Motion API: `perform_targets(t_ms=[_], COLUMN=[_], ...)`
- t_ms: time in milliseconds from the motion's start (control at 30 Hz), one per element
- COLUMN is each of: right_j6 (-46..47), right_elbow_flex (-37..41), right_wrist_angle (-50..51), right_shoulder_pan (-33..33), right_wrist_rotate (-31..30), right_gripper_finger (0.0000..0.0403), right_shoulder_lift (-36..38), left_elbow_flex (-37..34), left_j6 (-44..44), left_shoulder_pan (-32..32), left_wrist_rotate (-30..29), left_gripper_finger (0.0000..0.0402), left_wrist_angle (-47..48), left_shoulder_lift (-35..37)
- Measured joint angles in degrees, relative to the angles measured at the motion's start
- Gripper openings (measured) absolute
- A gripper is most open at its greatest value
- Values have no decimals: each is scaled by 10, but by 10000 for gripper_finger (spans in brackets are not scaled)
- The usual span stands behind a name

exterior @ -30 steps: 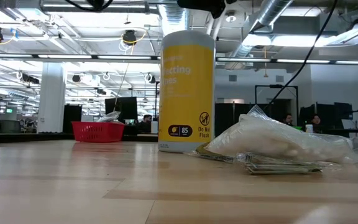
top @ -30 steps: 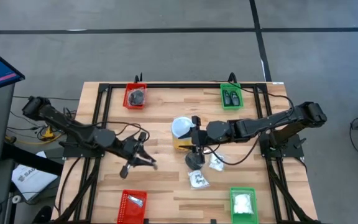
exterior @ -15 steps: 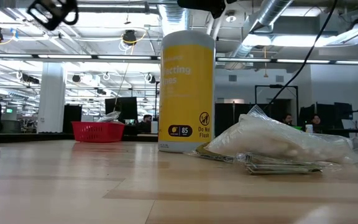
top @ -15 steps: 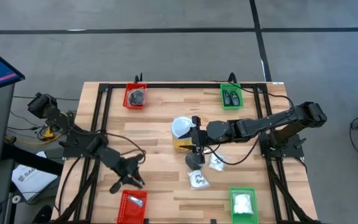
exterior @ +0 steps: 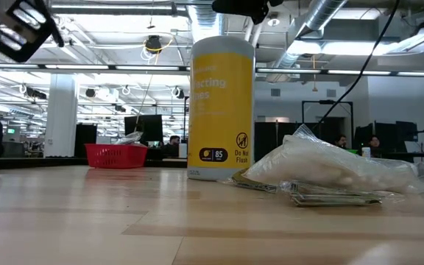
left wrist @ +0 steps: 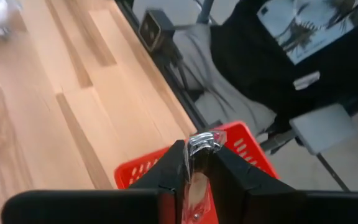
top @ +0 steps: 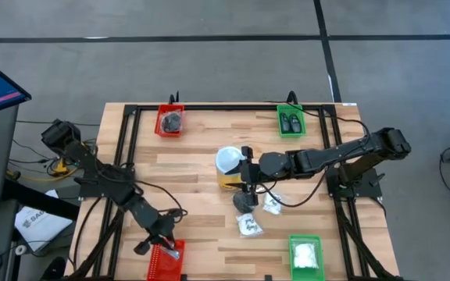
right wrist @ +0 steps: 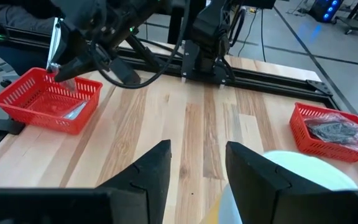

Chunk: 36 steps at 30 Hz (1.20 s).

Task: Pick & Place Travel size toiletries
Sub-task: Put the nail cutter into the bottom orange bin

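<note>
Delivering one item to a tray looks like the step in hand: left hand (top: 156, 240) hangs just above the near red mesh tray (top: 166, 261) at the worktop's front-left edge, closed narrow on a thin clear silvery packet (left wrist: 196, 177) that stands upright between the fingers. Next move probably calls for a slight lowering over the tray's middle, then parting the fingers so the packet falls inside rather than catching on the rim; something pale and flat already lies in that tray, though hard to say what. Right hand (top: 246, 176) waits at the centre of the wooden worktop (top: 201, 203), beside the yellow jar with a pale lid (top: 226, 164), fingers apart with nothing between them. Left to sort, by the look of it: two clear packets with white contents and black print (top: 249, 225) and a black roundish piece (top: 244, 201) lying close together just in front of the right hand. Other trays already loaded: far red tray (top: 169, 122) with a dark lump, far green tray (top: 291, 121) with tiny dark bottles, near green tray (top: 305, 255) with white contents. Print on the packets too small to read; from table height only a blurred corner of the left hand shows, the near red tray not at all.
</note>
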<state>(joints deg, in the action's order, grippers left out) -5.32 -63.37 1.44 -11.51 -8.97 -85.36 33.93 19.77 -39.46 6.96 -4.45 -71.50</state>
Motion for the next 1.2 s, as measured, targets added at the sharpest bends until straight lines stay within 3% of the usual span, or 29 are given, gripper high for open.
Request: perform_targets(t_ms=[233,367,1200], right_j6=[0,0,7], right_elbow_flex=[0,0,0], right_wrist_angle=[0,3,17], right_shoulder_pan=[0,0,0], right_wrist_rotate=[0,0,0], right_gripper_finger=[139,137,141], right_shoulder_lift=[0,0,0], left_elbow_flex=[0,0,0], left_j6=[0,0,40], left_shoulder_pan=[0,0,0], left_wrist_rotate=[27,50,51], left_gripper_finger=[36,50,67], left_wrist_angle=[-24,-52,-63], left_shoulder_lift=[-41,-58,-78])
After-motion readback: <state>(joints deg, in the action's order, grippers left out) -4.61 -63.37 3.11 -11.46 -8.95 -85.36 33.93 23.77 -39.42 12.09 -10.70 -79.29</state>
